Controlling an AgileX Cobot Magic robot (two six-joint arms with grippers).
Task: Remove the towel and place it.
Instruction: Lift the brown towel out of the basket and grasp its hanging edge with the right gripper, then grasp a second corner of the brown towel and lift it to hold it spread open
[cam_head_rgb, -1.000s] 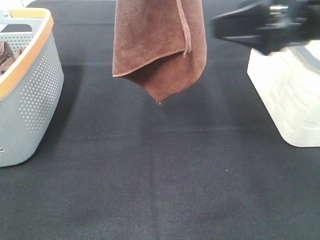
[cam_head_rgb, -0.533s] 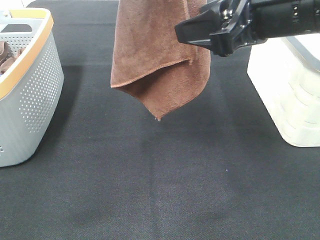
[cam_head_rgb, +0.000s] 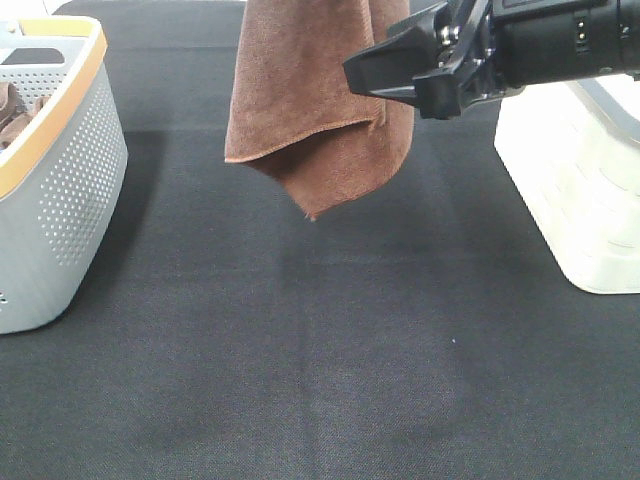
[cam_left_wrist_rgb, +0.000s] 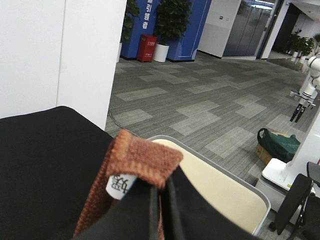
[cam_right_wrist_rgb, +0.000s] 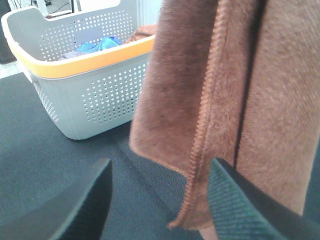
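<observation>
Rust-brown microfibre, one piece: the towel (cam_head_rgb: 315, 110), square-hemmed with a stitched edge, hanging in mid-air above the bench (cam_head_rgb: 300, 350), folded over itself so that one corner points straight down, clear of the surface

Grippers, two, both black:
- left gripper (cam_left_wrist_rgb: 159, 182): fingers clenched tight on a top corner of the towel, just beside the small white tag (cam_left_wrist_rgb: 121, 186); nap there looks coarse and looped
- right gripper (cam_right_wrist_rgb: 161, 172): fingers spread wide apart, grasping nothing; the towel's stitched hem hangs down in the gap between them; whether either finger touches the fabric cannot be told; from the high camera it reaches in from the right and overlaps the towel's right edge

Baskets, two, both standing on the bench, well apart with the towel between them:
- grey basket (cam_head_rgb: 70, 170), left side: plastic, walls perforated with small round holes, orange rim, rounded corners; bunched brown cloths (cam_head_rgb: 10, 110) inside, also something blue (cam_right_wrist_rgb: 100, 45)
- white basket (cam_head_rgb: 580, 190), right side: plastic, ribbed wall, narrowing toward the base

Bench covering, one: black woven fabric, matt, faintly creased
</observation>
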